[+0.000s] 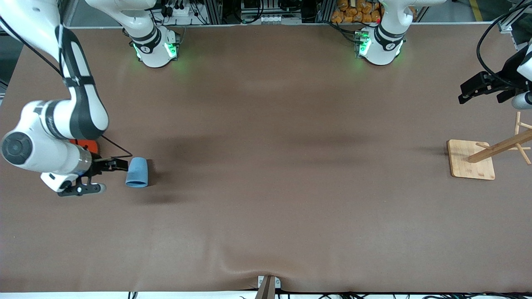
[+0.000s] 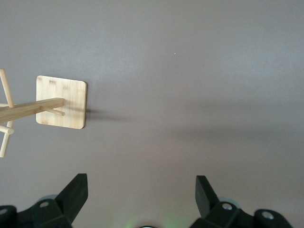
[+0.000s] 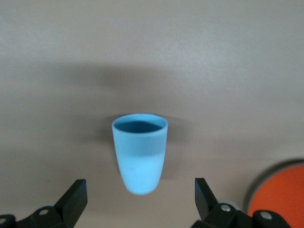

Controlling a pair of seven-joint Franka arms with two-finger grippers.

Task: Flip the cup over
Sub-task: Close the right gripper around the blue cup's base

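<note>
The light-blue cup (image 1: 137, 172) lies on its side on the brown table near the right arm's end. Its dark-blue mouth faces the front camera and its narrow base points toward the robots' bases. In the right wrist view the cup (image 3: 140, 154) sits just ahead of the fingers, its base in line with the gap between them and untouched. My right gripper (image 1: 107, 176) (image 3: 140, 187) hovers over the cup's base end, open and empty. My left gripper (image 1: 484, 92) (image 2: 141, 183) waits open and empty over the left arm's end of the table.
An orange can (image 1: 85, 145) (image 3: 280, 194) stands beside the cup, farther from the front camera and partly hidden under the right arm. A wooden peg rack on a square base (image 1: 465, 160) (image 2: 71, 95) stands at the left arm's end.
</note>
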